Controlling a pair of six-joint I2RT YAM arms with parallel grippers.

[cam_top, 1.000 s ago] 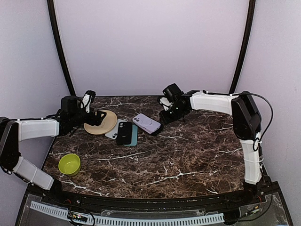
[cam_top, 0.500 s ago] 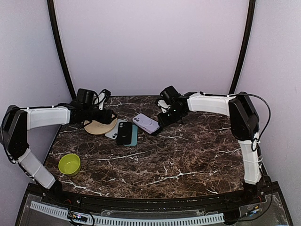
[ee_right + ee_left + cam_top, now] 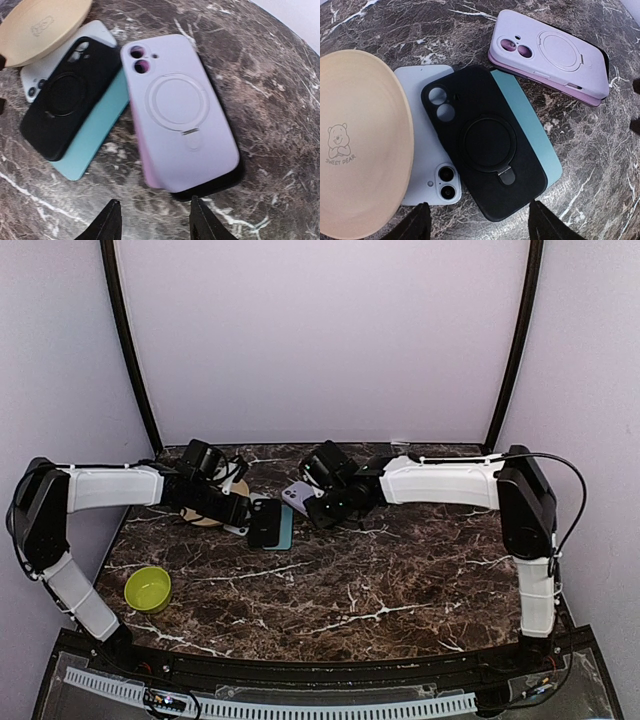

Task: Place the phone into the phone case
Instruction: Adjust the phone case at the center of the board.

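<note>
A black phone case (image 3: 482, 150) with a ring stand lies back up across a teal phone (image 3: 535, 135) and a pale blue phone (image 3: 422, 170). My left gripper (image 3: 479, 214) hangs open just off the black case's near end, holding nothing. To the right, a lilac case (image 3: 180, 110) lies tilted on top of a black phone (image 3: 227, 180). My right gripper (image 3: 155, 205) is open just short of its near end, also holding nothing. From above, the black case (image 3: 265, 522) sits between my left gripper (image 3: 243, 510) and my right gripper (image 3: 322, 512).
A beige plate (image 3: 355, 145) touches the pale blue phone's left side. A green bowl (image 3: 147, 588) stands at the front left of the marble table (image 3: 400, 570). Walls close in the back and both sides.
Both arms have swung inward to the phones, the left moving right past the plate and the right moving left over the lilac case. The left jaws have narrowed a little.
</note>
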